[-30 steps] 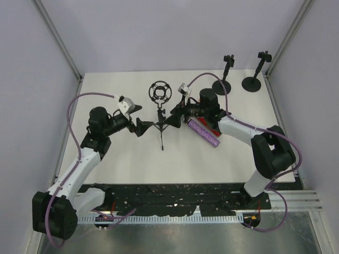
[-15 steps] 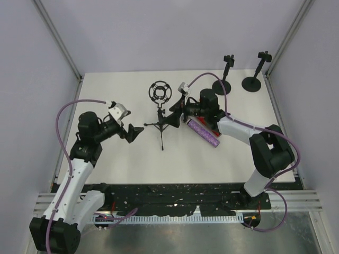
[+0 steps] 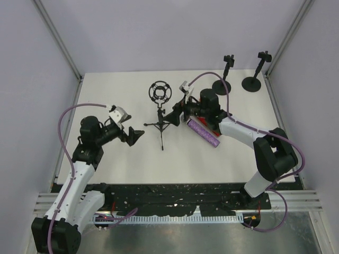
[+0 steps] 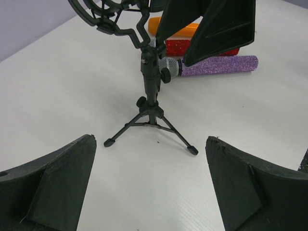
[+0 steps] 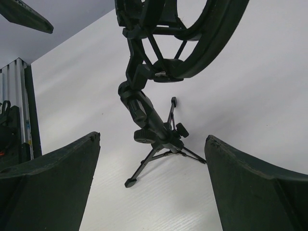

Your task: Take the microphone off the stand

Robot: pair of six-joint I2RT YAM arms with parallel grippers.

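Observation:
A black tripod stand [image 3: 160, 123] with an empty ring shock mount [image 3: 159, 92] stands mid-table; it also shows in the left wrist view [image 4: 150, 103] and the right wrist view [image 5: 154, 125]. A purple glitter microphone [image 3: 204, 133] lies flat on the table right of the stand, also seen in the left wrist view [image 4: 214, 67]. My left gripper [image 3: 135, 134] is open and empty, left of the stand. My right gripper [image 3: 174, 115] is open and empty, close to the stand's right side.
An orange and a red glittery object [image 4: 192, 41] lie behind the purple microphone. Two black round-base stands [image 3: 221, 84] [image 3: 252, 82] stand at the back right. White walls and metal frame posts enclose the table.
My left arm has pulled back to the left, away from the stand. My right gripper has stayed beside the stand.

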